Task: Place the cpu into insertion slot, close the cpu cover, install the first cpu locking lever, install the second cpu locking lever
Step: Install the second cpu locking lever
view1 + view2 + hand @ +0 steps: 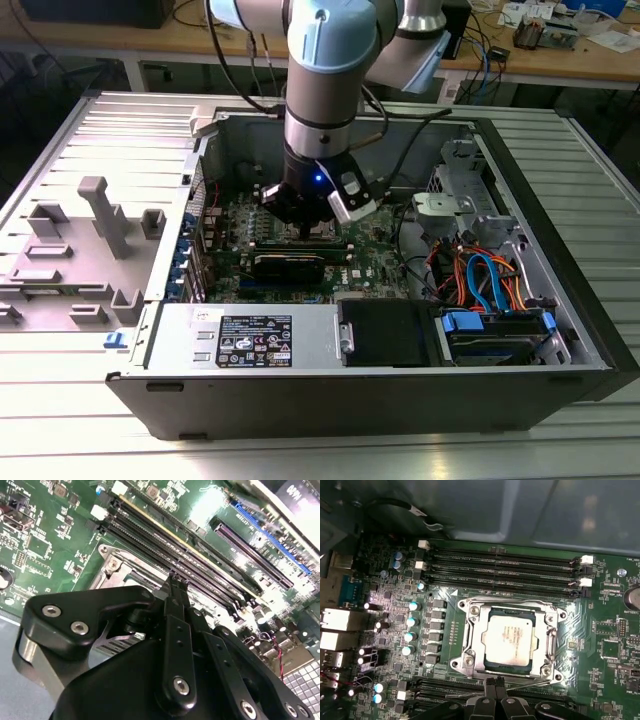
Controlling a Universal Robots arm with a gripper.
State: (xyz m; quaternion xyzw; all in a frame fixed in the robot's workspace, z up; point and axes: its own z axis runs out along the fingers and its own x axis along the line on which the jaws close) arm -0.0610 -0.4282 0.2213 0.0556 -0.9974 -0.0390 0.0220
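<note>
Gripper (495, 682) fingertips pressed together at bottom centre of the first wrist view, just below the insertion slot (467, 647), where the cpu (511, 640) sits under the closed cpu cover (551, 640).

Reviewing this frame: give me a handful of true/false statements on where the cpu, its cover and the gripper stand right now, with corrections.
1. The cpu sits in the insertion slot. True.
2. The cpu cover lies down around the chip. True.
3. The gripper holds the cpu. False: its fingertips are together at the socket's edge, beside a thin lever, with nothing seen between them.
4. Memory slots run along one side of the socket only. False: long slots lie on two opposite sides.
5. The arm reaches down into the open computer case. True.
</note>
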